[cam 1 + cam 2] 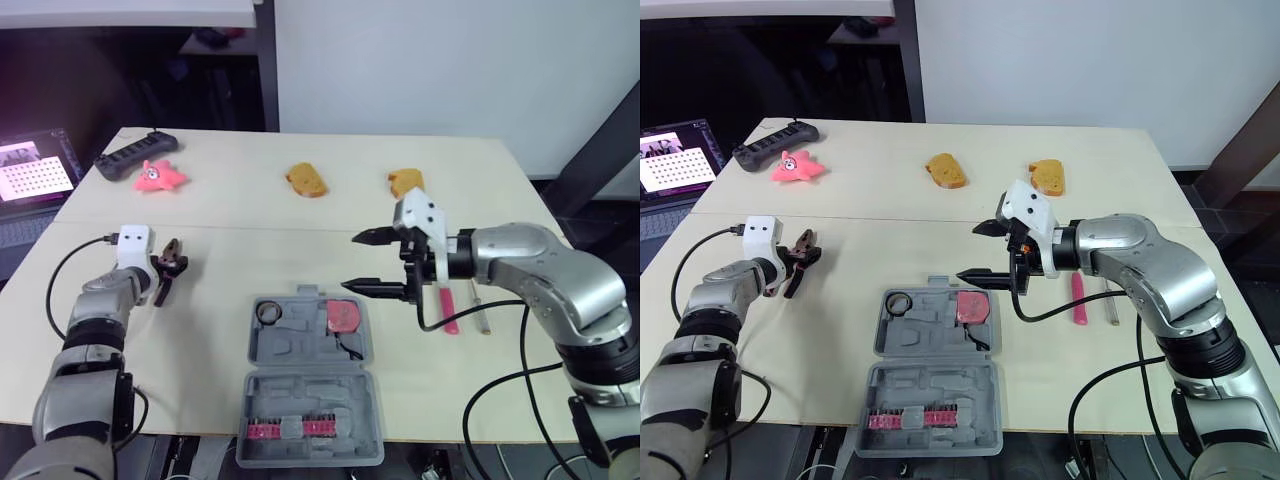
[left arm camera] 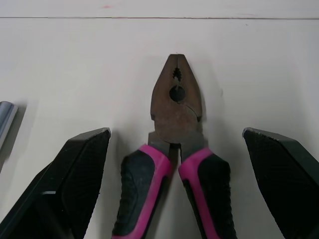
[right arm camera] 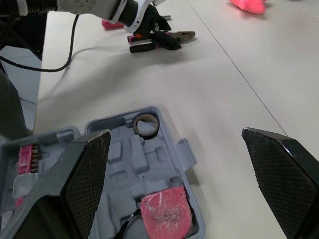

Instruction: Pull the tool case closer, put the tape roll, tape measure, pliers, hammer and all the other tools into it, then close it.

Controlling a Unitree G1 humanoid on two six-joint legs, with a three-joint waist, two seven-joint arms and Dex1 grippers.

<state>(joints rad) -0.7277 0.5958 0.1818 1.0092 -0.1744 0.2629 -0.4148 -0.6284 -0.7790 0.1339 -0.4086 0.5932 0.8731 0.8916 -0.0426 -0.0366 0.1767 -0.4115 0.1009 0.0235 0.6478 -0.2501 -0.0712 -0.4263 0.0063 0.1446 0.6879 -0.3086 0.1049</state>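
Note:
The grey tool case (image 1: 300,345) lies open at the table's front middle. In its tray sit the tape roll (image 1: 268,312) and the pink tape measure (image 1: 343,316). My right gripper (image 1: 352,262) hovers open well above the tray's far right corner, with nothing held. The pliers (image 1: 176,262), pink-handled, lie on the table to the left. My left gripper (image 1: 163,276) is open with a finger (image 2: 75,174) on each side of the pliers' handles (image 2: 174,164). A pink-handled tool (image 1: 447,305) and a thin pale tool (image 1: 482,306) lie to the right of the case.
A pink star toy (image 1: 158,177) and a black controller (image 1: 135,155) rest at the back left. Two bread-like pieces (image 1: 306,180) (image 1: 405,182) lie at the back middle. A strip of pink bits (image 1: 290,430) sits in the case lid. A screen (image 1: 35,170) stands off the left edge.

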